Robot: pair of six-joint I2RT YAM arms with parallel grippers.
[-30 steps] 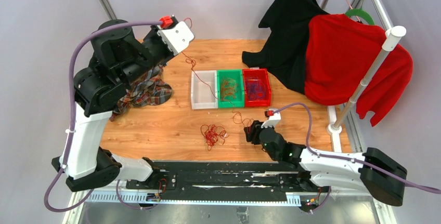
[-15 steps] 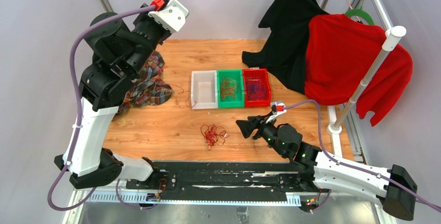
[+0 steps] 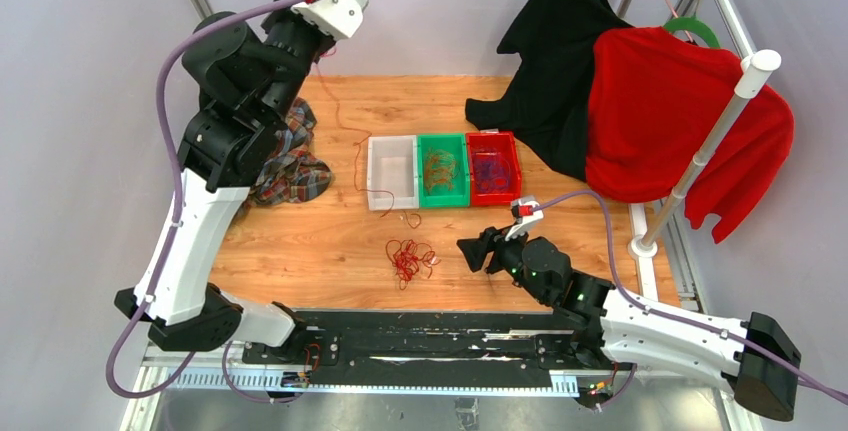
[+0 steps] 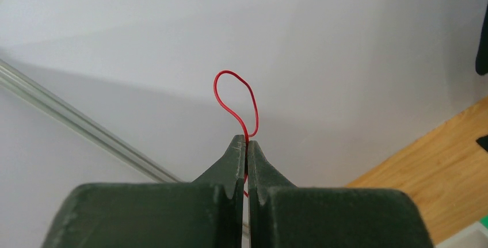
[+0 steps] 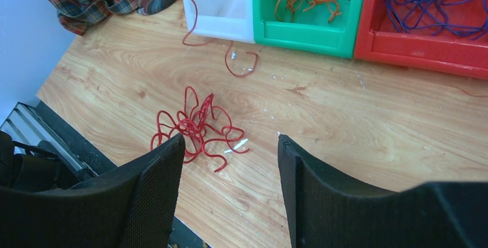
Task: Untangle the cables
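Top external | 3 bins (image 3: pixel 443 201) | 1 red tangle (image 3: pixel 408 259) | 1 strand (image 4: pixel 255 110) (left jaws pinching)

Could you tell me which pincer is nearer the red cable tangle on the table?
Right. The right pincer hovers open just beside the red cable tangle; the left pincer is raised far off, shut on a red strand.

Overhead and close right wrist views share bins (image 3: pixel 392 176); left faces wall (image 4: pixel 345 41)

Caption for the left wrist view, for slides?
Left tool pinches a red cable, its loop standing above the tips.
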